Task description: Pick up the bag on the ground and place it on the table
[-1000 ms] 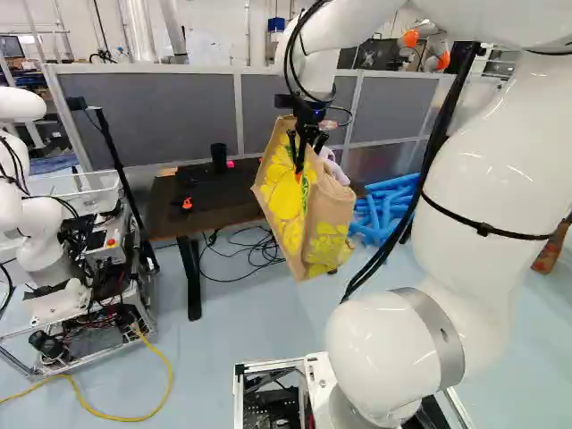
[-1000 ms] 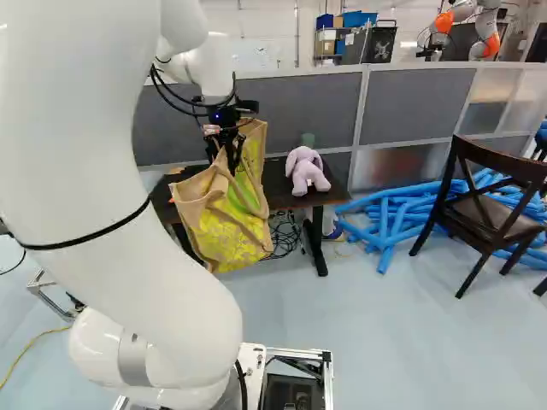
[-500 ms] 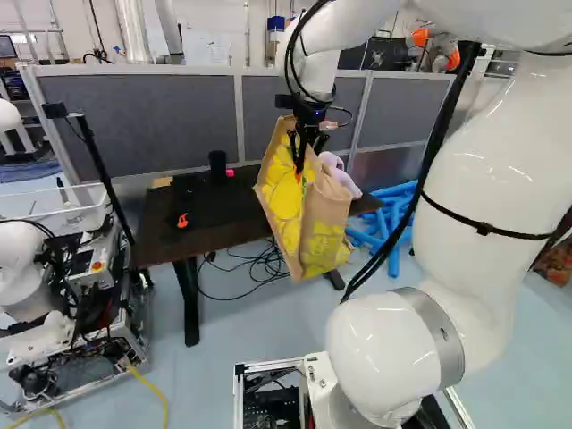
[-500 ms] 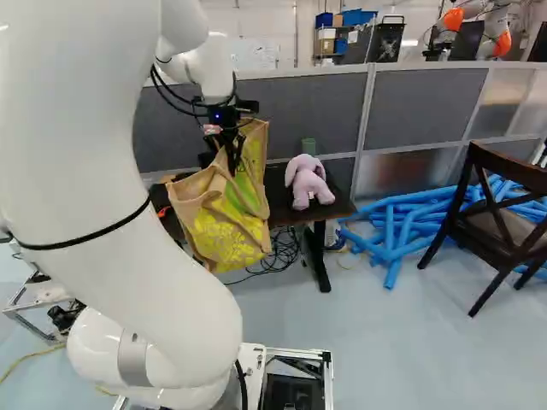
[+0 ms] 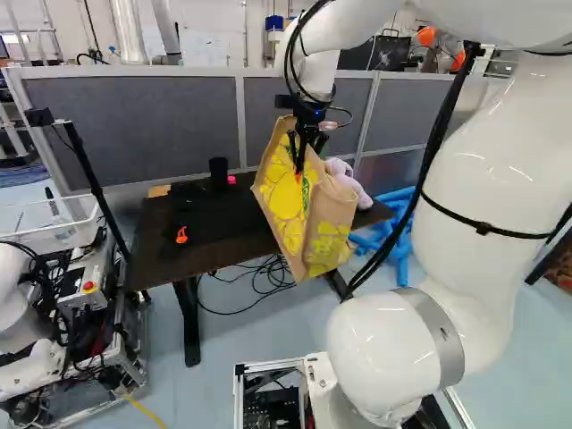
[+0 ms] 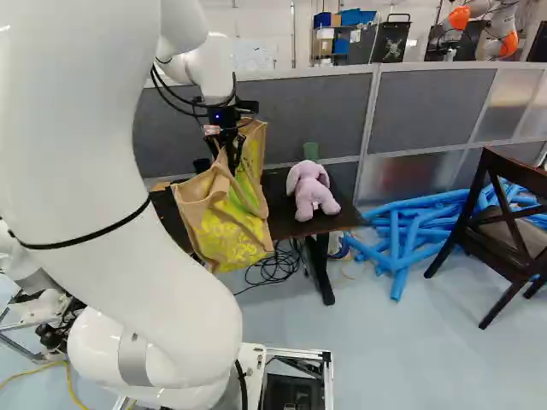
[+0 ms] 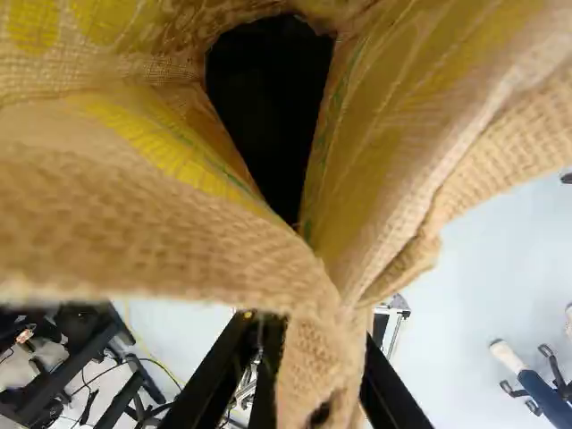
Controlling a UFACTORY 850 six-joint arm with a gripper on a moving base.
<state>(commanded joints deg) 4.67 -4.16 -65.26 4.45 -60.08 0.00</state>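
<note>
The robot arm (image 5: 483,179) reaches out toward the table (image 5: 152,259). At its end, the gripper (image 5: 299,163) is holding on to the bag (image 5: 326,234). In the wrist view, the bag's tan cloth is squeezed between its two fingers (image 7: 386,393), with one finger on each side. The bag hangs in the air on the robot's side of the table. It is tan with yellow pictures on it, and it hangs tilted. Its bottom hangs down past the table's near edge in both base views. In the wrist view, the top of the bag is open and it is dark inside.

On the table, near its right end, is a light purple stuffed toy (image 6: 313,192) with floppy ears. A green thing (image 6: 310,151) shows just behind the toy. Farther left on the table are a black cloth (image 5: 214,214), a black cup (image 5: 219,172), a small pink thing (image 5: 231,180) and a little orange thing (image 5: 181,234). Black wires (image 6: 278,263) lie in loops on the floor under the table. Blue tubes (image 6: 410,226) are piled on the floor to the right of the table, with a dark chair (image 6: 491,218) past them. A gray wall (image 5: 134,125) stands behind the table. Another robot (image 5: 18,295) is to the left of the table.
</note>
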